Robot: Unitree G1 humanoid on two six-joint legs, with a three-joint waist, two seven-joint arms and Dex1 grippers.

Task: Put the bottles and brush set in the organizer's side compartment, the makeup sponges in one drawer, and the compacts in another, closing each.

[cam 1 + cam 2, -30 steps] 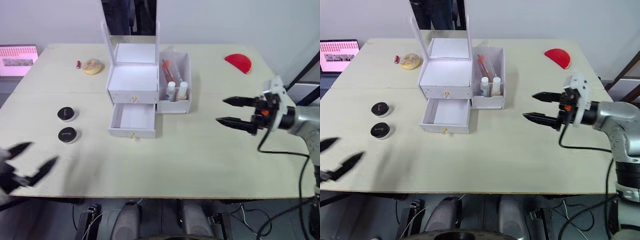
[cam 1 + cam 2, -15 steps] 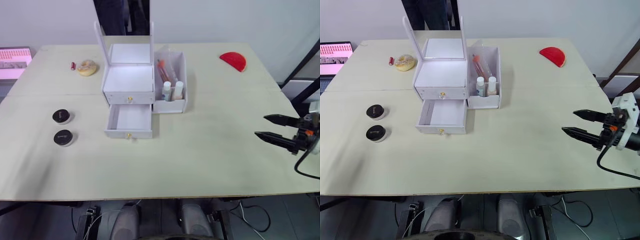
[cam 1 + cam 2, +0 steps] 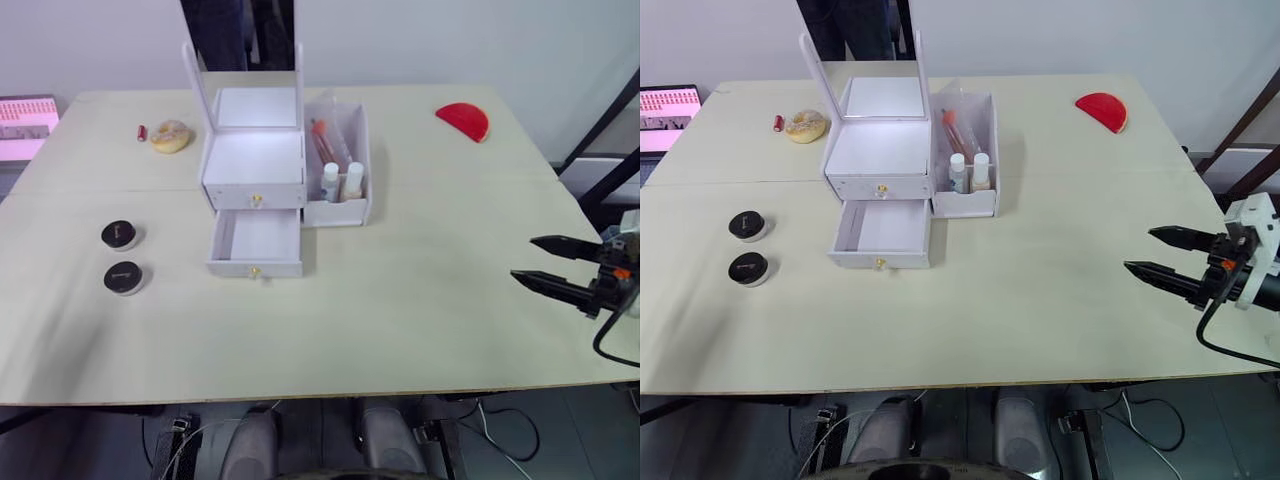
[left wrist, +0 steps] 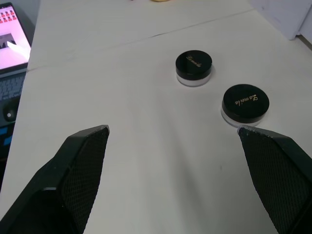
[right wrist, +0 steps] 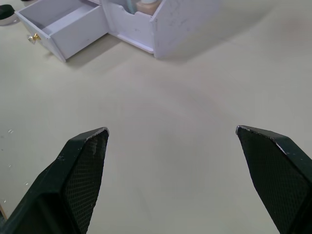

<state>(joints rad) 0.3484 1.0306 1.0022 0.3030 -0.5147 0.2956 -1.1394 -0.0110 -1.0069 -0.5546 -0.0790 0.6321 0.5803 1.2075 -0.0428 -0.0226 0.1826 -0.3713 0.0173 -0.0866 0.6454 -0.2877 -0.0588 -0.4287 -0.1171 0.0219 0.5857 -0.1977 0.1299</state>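
Side compartment of white plastic organizer (image 3: 338, 205) looks loaded: two small white bottles (image 3: 340, 181) plus clear brush pouch (image 3: 329, 143). Lower white drawer (image 3: 256, 242) open, empty. Two round black-lidded compacts (image 3: 122, 256) sit on pale tabletop (image 3: 400, 310), left-centre; beige donut (image 3: 169, 135) upper left. Left tool (image 4: 170, 141) and right tool (image 3: 1165, 254) wide open, empty.

Head stereo pair overlooking table (image 3: 400, 320), wrist cameras close, facing tabletop

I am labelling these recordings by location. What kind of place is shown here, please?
Probably a lab or office room arranged for a test: a plain pale table against a bare wall, a laptop at its far left corner, and a white makeup organizer laid out with two black compacts.
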